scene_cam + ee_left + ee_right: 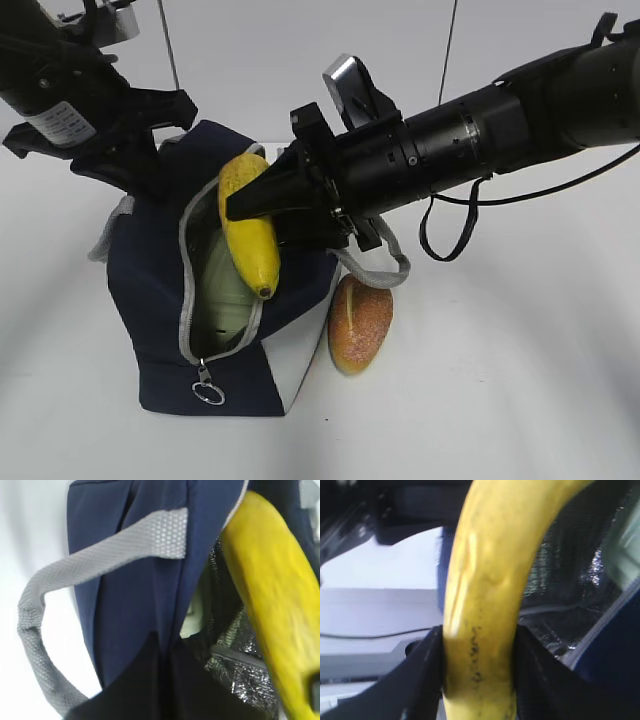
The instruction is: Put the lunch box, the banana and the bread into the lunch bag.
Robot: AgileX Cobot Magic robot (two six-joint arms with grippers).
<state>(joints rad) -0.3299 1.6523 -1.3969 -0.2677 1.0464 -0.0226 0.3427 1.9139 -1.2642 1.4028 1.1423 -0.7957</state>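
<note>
The navy lunch bag [160, 290] stands on the white table with its zipper open. Inside it, the pale green lunch box [225, 290] stands on end against the silver lining. My right gripper [235, 205] is shut on the yellow banana [250, 235] and holds it over the opening, dark tip down in front of the mouth's right rim. In the right wrist view the banana [485, 580] fills the gap between the fingers [422, 675]. The bread [360, 322] lies on the table against the bag's right side. My left gripper [167, 652] is shut, pinching the bag's navy top edge [135, 605].
A grey webbing handle [385, 265] loops out to the right under my right arm, and another [40, 630] hangs at the left. The zipper's ring pull [208, 392] dangles at the bag's front. A black cable [450, 225] hangs from the right arm.
</note>
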